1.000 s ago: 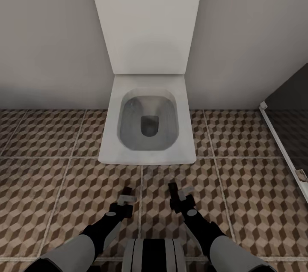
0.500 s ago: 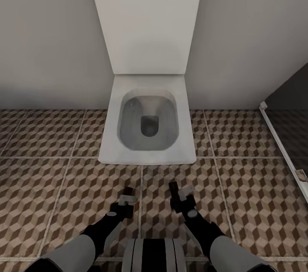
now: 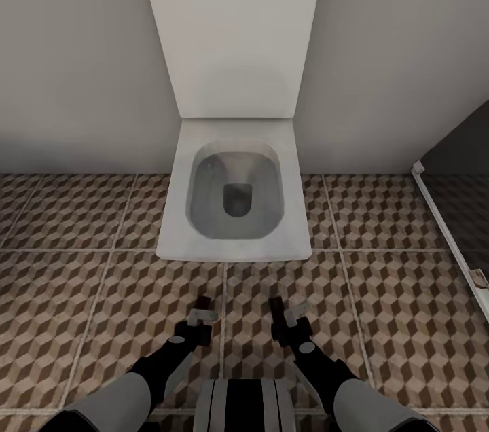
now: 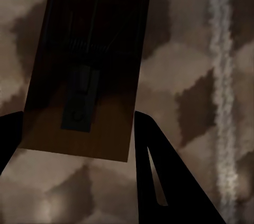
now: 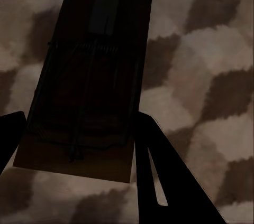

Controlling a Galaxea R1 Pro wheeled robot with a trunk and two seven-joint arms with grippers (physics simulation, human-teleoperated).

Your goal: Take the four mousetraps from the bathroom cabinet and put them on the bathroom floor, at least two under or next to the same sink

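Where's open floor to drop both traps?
Bare bathroom floor left of the toilet, and more between the toilet and the shower frame. Crowded straight ahead: toilet base right before the left gripper and right gripper, each holding a mousetrap.

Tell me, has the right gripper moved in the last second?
Yes, slightly. In the head view the right gripper, holding a mousetrap, has dropped back toward the robot, farther from the toilet, which has not shifted in the picture.
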